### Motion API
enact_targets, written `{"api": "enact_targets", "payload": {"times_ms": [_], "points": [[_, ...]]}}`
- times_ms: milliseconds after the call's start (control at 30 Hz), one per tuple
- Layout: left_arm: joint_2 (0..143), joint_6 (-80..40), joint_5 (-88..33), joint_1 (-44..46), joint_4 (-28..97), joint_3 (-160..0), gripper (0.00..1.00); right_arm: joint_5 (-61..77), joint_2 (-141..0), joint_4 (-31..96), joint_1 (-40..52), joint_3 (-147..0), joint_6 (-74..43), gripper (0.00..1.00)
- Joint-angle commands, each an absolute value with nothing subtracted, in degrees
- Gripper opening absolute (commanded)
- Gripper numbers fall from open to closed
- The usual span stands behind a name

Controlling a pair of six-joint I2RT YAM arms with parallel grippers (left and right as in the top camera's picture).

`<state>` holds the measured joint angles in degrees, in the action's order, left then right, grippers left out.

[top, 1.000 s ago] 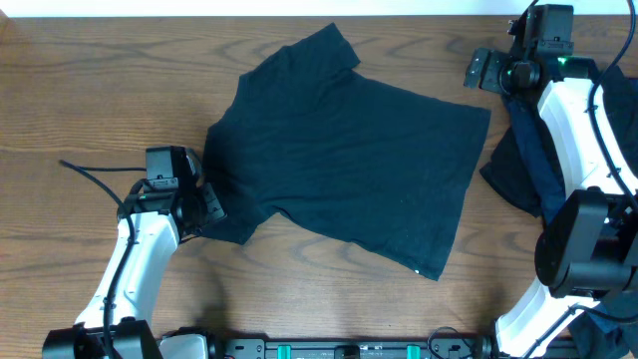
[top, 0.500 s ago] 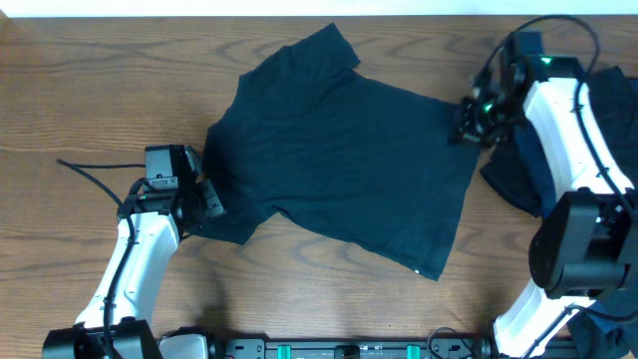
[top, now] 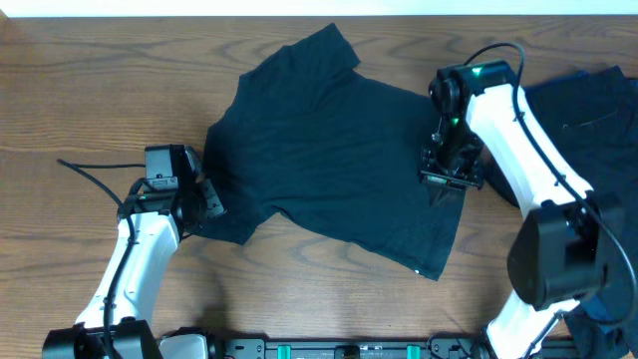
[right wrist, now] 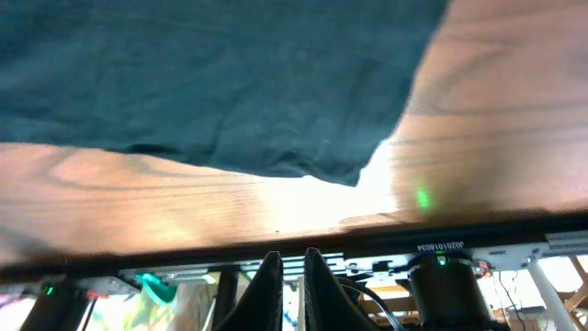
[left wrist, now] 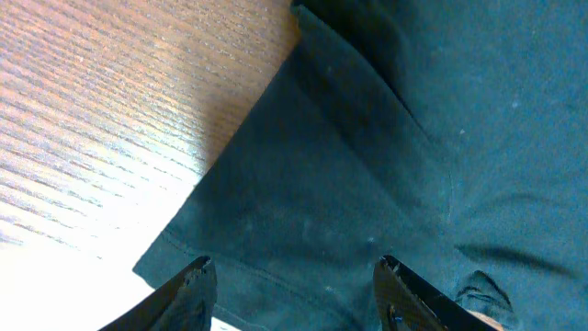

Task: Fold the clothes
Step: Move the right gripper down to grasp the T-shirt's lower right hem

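Wood counter (top: 100, 80) carries the T-shirt (top: 339, 160) spread flat at centre, ready for folding. Left hand (left wrist: 294, 276) hovers released over its near-left sleeve. Right hand (right wrist: 288, 267), clenched empty, sits above the right hem, probably lining up a grip.

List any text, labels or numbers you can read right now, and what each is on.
Nothing reads with certainty.
Upside-down white characters on the black arm base: too blurred to read.
Small white label at the hem of the T-shirt: too small to read.
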<state>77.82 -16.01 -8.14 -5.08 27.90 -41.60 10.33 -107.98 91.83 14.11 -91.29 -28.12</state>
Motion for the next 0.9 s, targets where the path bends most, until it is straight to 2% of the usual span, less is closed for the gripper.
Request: {"api": "enact_targets", "payload": {"times_ms": [0, 67, 167, 333, 633, 667, 733, 867], "points": [[77.5, -15.2, -8.0, -5.0, 27.7, -41.3, 0.57, 3.6, -98.0, 91.5, 17.1, -88.4, -36.4, 0.09], [77.5, -15.3, -9.1, -5.0, 27.7, -41.3, 0.57, 2.5, -90.8, 88.7, 18.7, -85.9, -38.8, 0.13], [77.5, -15.3, -9.9, -5.0, 27.7, -41.3, 0.57, 2.5, -82.2, 84.9, 19.9, -81.7, -40.3, 0.31], [77.5, -15.6, -9.9, -5.0, 27.5, -41.3, 0.57, 3.8, -75.5, 81.7, 19.9, -70.6, -43.6, 0.36], [77.5, -16.8, -9.9, -5.0, 26.9, -41.3, 0.58, 9.3, -76.7, 68.8, 19.6, -50.9, -44.9, 0.41], [77.5, -16.8, -9.9, -5.0, 26.9, -41.3, 0.58, 9.3, -76.8, 68.0, 19.5, -49.9, -45.3, 0.45], [77.5, -16.8, -9.8, -5.0, 26.9, -41.3, 0.58, 9.3, -76.8, 66.5, 19.4, -48.1, -45.4, 0.61], [77.5, -16.8, -9.8, -5.0, 26.9, -41.3, 0.58, 11.7, -76.9, 63.3, 19.4, -44.7, -45.8, 0.61]]}}
